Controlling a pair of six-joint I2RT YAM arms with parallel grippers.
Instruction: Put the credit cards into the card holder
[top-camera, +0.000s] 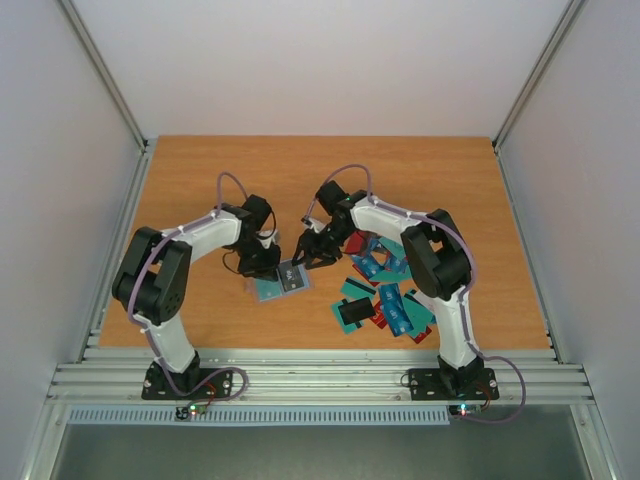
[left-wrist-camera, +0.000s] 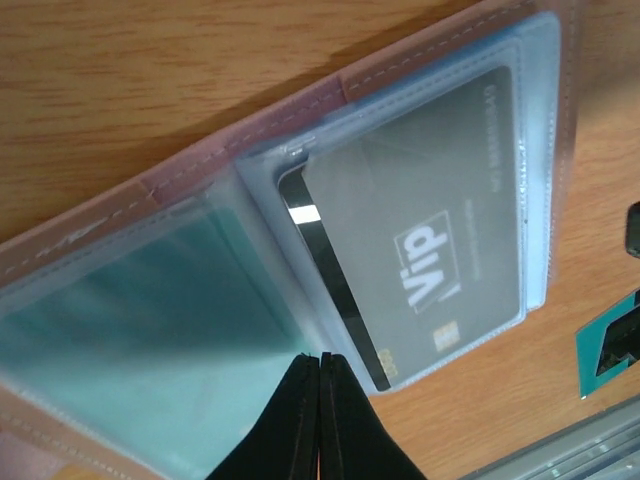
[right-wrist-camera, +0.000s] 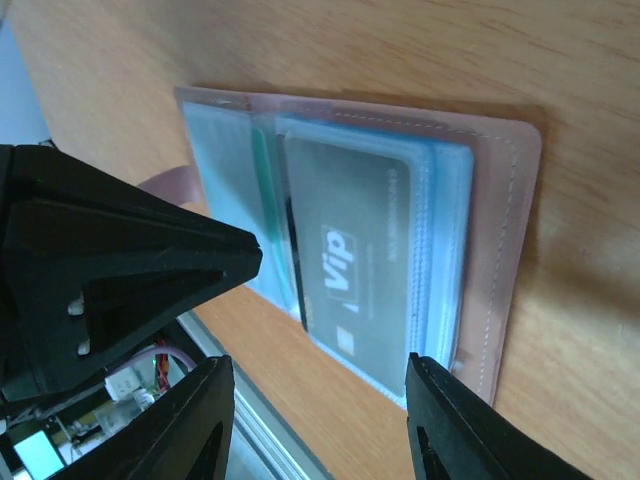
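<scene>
On the counter (top-camera: 300, 170) lies the open card holder (top-camera: 283, 280). Left gripper (left-wrist-camera: 318, 400) is clenched at its edge, likely to keep it still. Right gripper (right-wrist-camera: 315, 372) hangs released over the tucked-in grey Vip card (left-wrist-camera: 420, 240). Loose credit cards (top-camera: 385, 295) sit just beside

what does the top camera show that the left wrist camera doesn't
Only the top view: the right hand beside the card holder, and the full pile of loose cards to its right. Closer up in the left wrist view: the Vip print on the grey card, a teal card in the neighbouring clear pocket, and the left hand shut at the holder's edge. Both: the open holder on the wooden table.
</scene>
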